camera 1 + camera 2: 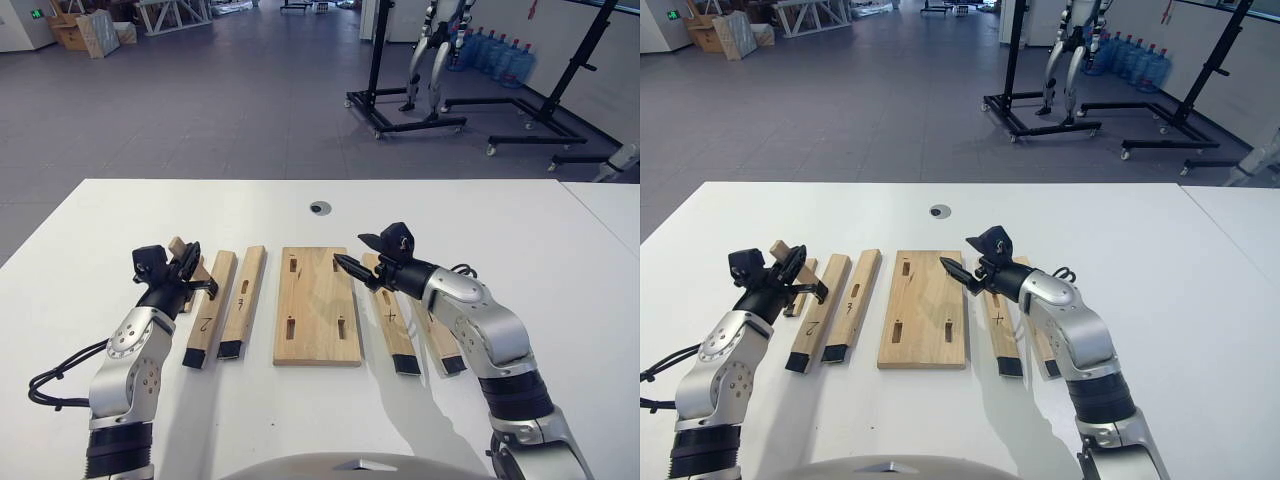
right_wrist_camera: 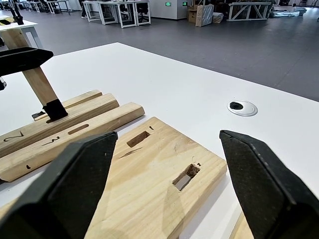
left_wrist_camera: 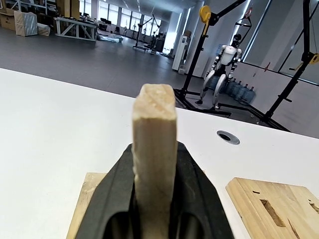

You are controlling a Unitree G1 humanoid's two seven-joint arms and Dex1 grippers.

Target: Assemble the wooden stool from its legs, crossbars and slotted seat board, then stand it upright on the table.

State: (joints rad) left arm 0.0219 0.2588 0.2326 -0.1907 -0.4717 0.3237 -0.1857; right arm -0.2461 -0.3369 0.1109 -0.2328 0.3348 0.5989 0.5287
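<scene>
We log the left gripper (image 1: 190, 270) clenched on a tilted crossbar (image 3: 154, 129) by the left legs (image 1: 245, 295), and the right gripper (image 1: 353, 253), spread empty, nearer the flat board (image 1: 318, 310), whose long axis runs away from us.

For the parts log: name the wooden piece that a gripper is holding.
The thin bar clamped in the left gripper; it stands tilted, while the thicker legs and the seat board lie flat.
</scene>
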